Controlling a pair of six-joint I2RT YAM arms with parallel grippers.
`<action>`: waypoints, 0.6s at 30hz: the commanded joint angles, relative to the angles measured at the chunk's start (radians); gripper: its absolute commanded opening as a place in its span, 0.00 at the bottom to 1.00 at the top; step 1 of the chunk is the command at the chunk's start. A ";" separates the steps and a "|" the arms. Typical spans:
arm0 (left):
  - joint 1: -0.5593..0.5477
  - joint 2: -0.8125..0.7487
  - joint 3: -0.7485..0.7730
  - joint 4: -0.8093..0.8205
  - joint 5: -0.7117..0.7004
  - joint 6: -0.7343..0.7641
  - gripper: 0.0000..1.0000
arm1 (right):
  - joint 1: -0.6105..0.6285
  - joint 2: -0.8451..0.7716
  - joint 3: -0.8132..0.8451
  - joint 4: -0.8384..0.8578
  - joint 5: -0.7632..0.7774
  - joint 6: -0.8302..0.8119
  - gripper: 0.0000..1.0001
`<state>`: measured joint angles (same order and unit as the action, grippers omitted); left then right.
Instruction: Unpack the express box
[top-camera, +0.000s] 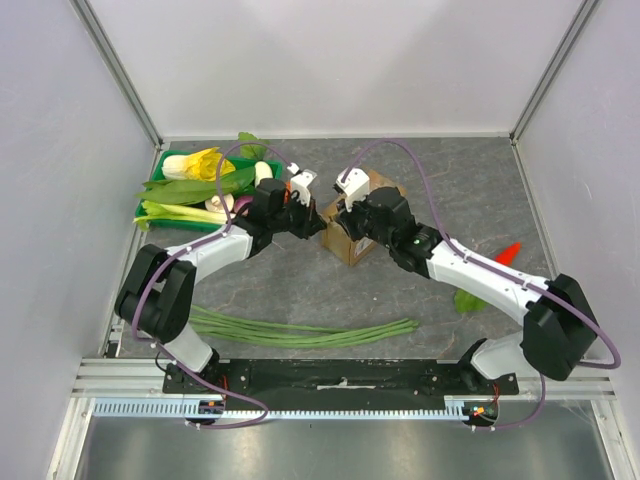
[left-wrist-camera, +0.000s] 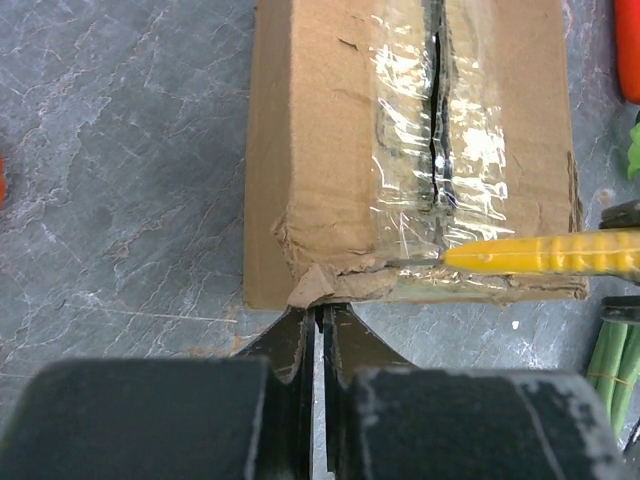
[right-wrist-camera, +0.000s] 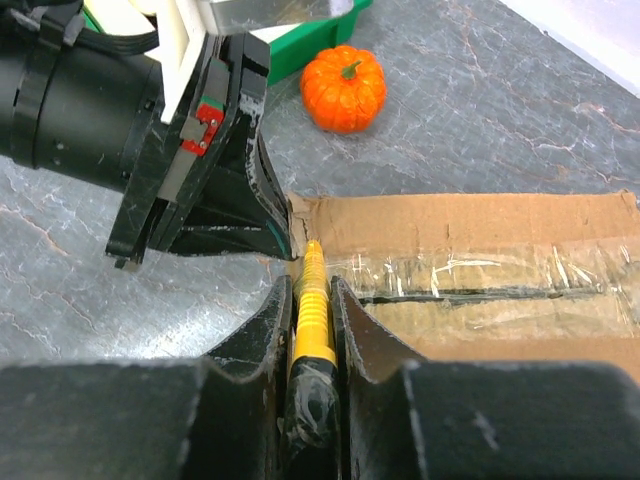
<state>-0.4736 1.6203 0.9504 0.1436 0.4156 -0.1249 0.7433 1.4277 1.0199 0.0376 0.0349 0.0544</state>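
Mid-table on the grey marbled table (top-camera: 450, 190), boxed in between both arms: express box (top-camera: 347, 246). Brown corrugated cardboard, matte, flaps down. Seam covered by a wide strip of glossy, crinkled clear tape, with a dark slit showing down the seam line. Near corner torn and crumpled, paper ply peeled up.

Left gripper (left-wrist-camera: 318, 318): fully closed, black tips pressed at that torn end edge of the box. Probably there to brace the box against the cut, or to pinch a loose shred. Cannot tell whether anything sits between the tips.

Right gripper (right-wrist-camera: 313, 285): clamped tight on yellow cutter (left-wrist-camera: 540, 256). Ribbed plastic handle lying along the fingers, thin metal tip poking at the tape where the seam meets the end edge. Held low and flat, likely so as to slip under the tape and slice the end strip.

Off to the side, not part of the job: small orange pumpkin (right-wrist-camera: 343, 88), ribbed and glossy; green tray (top-camera: 162, 162) of vegetables; long green beans (top-camera: 300, 332) near the bases.
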 joint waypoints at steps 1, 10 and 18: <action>0.027 0.013 0.047 0.025 -0.178 0.010 0.02 | 0.001 -0.087 -0.081 -0.111 0.036 -0.019 0.00; 0.026 0.030 0.074 -0.027 -0.293 -0.068 0.02 | -0.001 -0.165 -0.161 -0.110 0.023 0.045 0.00; 0.012 0.024 0.065 -0.007 -0.163 -0.035 0.02 | -0.001 -0.204 -0.115 -0.113 0.083 0.078 0.00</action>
<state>-0.4839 1.6356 0.9905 0.1062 0.2924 -0.1703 0.7433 1.2648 0.8753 0.0338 0.0696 0.1070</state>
